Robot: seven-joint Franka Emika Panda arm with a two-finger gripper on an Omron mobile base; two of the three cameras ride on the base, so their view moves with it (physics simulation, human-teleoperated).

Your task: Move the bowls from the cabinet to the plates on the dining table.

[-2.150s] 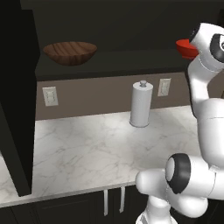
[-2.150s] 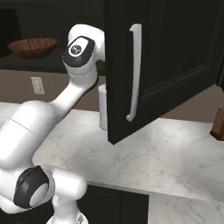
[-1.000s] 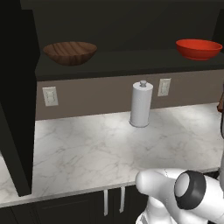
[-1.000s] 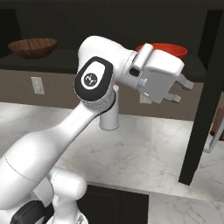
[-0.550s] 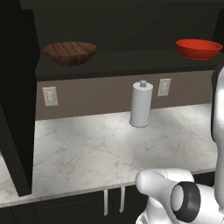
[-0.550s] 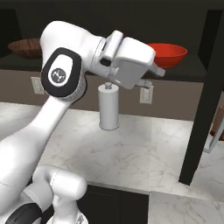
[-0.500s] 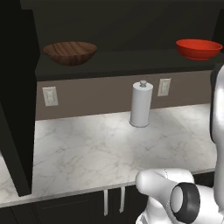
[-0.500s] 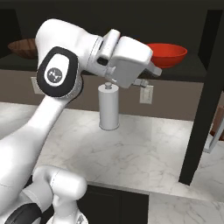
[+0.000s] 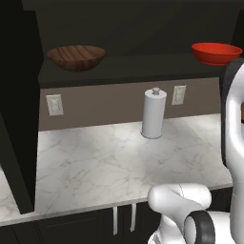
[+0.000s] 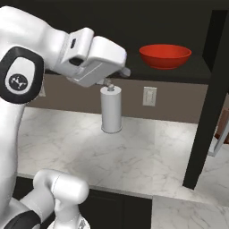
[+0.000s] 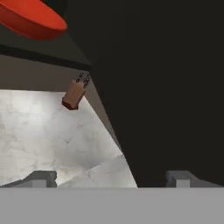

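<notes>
Inside the open cabinet (image 9: 143, 28), the two bowls waited on the same dark shelf, well apart: the wooden bowl (image 9: 76, 57) toward the left end, the red bowl (image 10: 165, 56) toward the right. Neither had yet left for the dining table. The arm reached up in front of the shelf with its tool (image 11: 111, 178) released, jaws spread wide and holding nothing, the hand sitting left of the red bowl in the right base view and apart from it. Seen from the hand, the red bowl (image 11: 30, 19) lay off to the upper left corner rather than between the fingertips (image 11: 41, 178), so the tool was probably lining up on it, not yet committed to a grasp. Below, the marble worktop (image 9: 105, 162) carried a paper-towel roll (image 9: 154, 113) standing upright against the backsplash, directly under the shelf, and a brown knife block (image 11: 74, 94) near the open door (image 10: 208, 103). That door, swung outward at the right, left the shelf exposed for the reach but narrowed the room beside the red bowl.
</notes>
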